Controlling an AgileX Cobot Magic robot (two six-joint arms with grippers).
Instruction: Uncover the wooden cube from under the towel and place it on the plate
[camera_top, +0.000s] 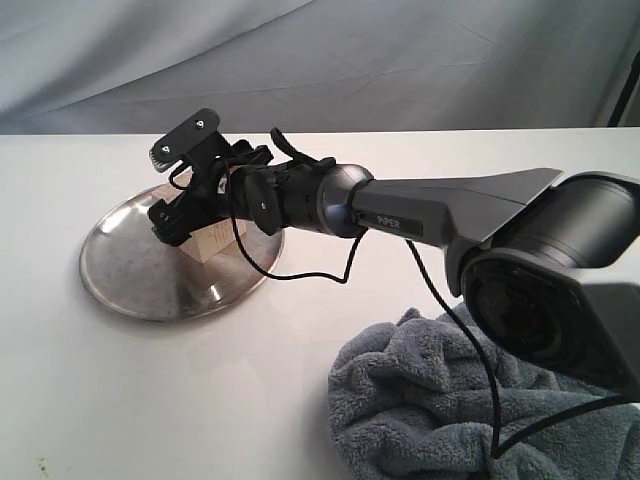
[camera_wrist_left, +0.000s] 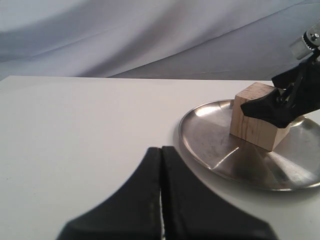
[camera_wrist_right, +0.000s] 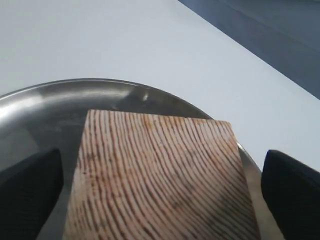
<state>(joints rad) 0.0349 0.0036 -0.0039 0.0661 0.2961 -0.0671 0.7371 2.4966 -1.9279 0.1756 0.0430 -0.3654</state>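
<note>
On the plate (camera_top: 140, 285) at nine o'clock in the exterior view the wooden cube (camera_top: 212, 245) sits uncovered, the towel (camera_top: 430, 400) heaped well apart at five o'clock, so seemingly only withdrawal remains: the right gripper (camera_wrist_right: 160, 195) straddles the cube, released, while the left gripper (camera_wrist_left: 161, 200) is clenched empty.

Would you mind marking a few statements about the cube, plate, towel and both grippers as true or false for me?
1. The wooden cube sits on the plate. True.
2. The towel covers the cube. False: it lies crumpled on the table, apart from the plate.
3. The left gripper is shut and empty. True.
4. The right gripper is clamped on the cube. False: its fingers stand clear on both sides of it.
</note>
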